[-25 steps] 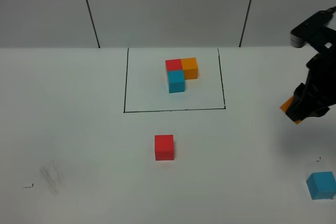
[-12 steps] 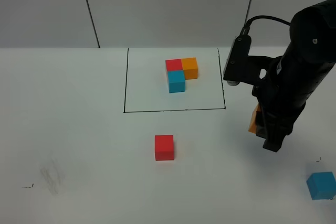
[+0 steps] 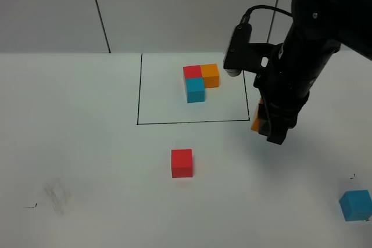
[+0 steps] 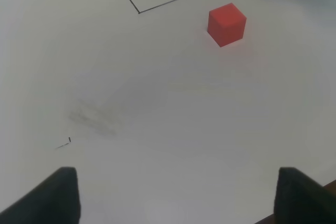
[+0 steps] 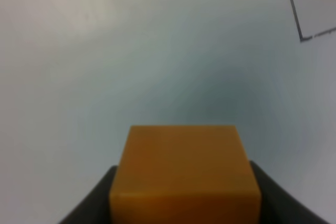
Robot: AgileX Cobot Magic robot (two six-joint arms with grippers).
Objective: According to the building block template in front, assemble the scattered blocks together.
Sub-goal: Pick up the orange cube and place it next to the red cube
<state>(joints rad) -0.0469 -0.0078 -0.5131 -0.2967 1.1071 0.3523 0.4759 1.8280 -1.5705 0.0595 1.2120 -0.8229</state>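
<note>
My right gripper (image 5: 184, 208) is clamped on the orange cube (image 5: 184, 177). From above the cube is mostly hidden by my arm (image 3: 308, 39), just outside the black frame (image 3: 192, 123). My left gripper (image 4: 181, 198) stands wide and empty, with only its tips visible. The blue cube (image 3: 356, 204) lies nearest, at the picture's edge, the red cube (image 3: 181, 162) farther in, and the template (image 3: 200, 81) beyond, inside the frame.

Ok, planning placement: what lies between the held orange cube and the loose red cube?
Bare table only between orange cube and red cube, near the black frame's corner; exterior high view.
</note>
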